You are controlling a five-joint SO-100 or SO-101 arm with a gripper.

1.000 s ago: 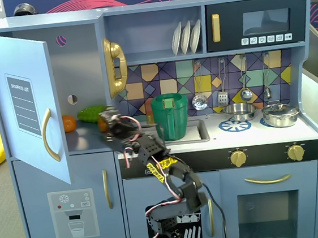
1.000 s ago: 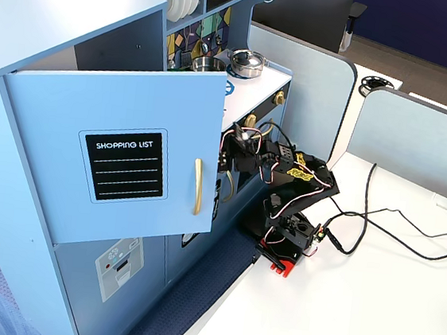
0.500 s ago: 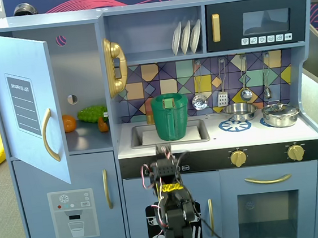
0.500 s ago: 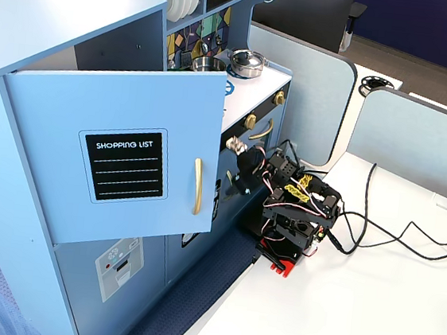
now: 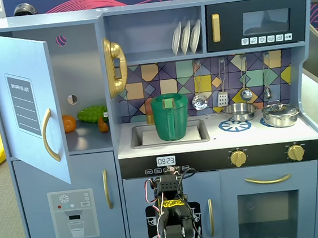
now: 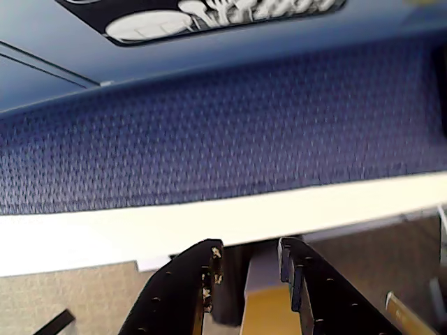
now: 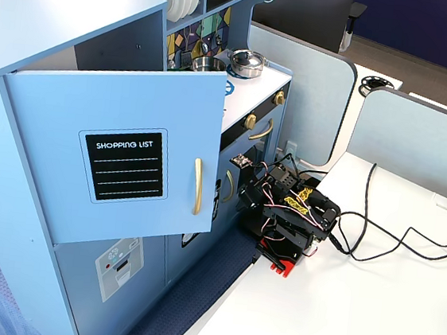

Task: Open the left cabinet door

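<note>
The toy kitchen point(image 5: 219, 147) filled a fixed view, a blue-grey unit with a sink, a stove and a microwave point(image 5: 257, 23) set high on the right. Its left cabinet door point(image 5: 26, 104) stood swung wide open on its left-edge hinge, showing the compartment behind it; in another fixed view the same door point(image 7: 112, 164) faced outward with its black shopping list panel point(image 7: 124, 165) and its upright gold handle point(image 7: 197, 185) near the free edge. Inside the open compartment lay an orange point(image 5: 69, 123) at the left, a bumpy green vegetable point(image 5: 92, 113) beside it, and a small orange and green piece just to the right. Below the compartment sat the door with the ice dispenser picture point(image 5: 72, 214). A green pitcher point(image 5: 170, 116) stood in the sink, with a pot point(image 5: 281, 114) and a steel bowl point(image 5: 239, 111) on the stove top. The arm point(image 7: 290, 214) sat folded low on the white counter point(image 7: 368, 311) in front of the kitchen, well apart from the open door, with cables trailing away. In the wrist view the hand point(image 6: 248, 262) pointed at the blue carpet and the counter edge, its two black fingers point(image 6: 188, 279) narrowly parted and gripping nothing.
</note>
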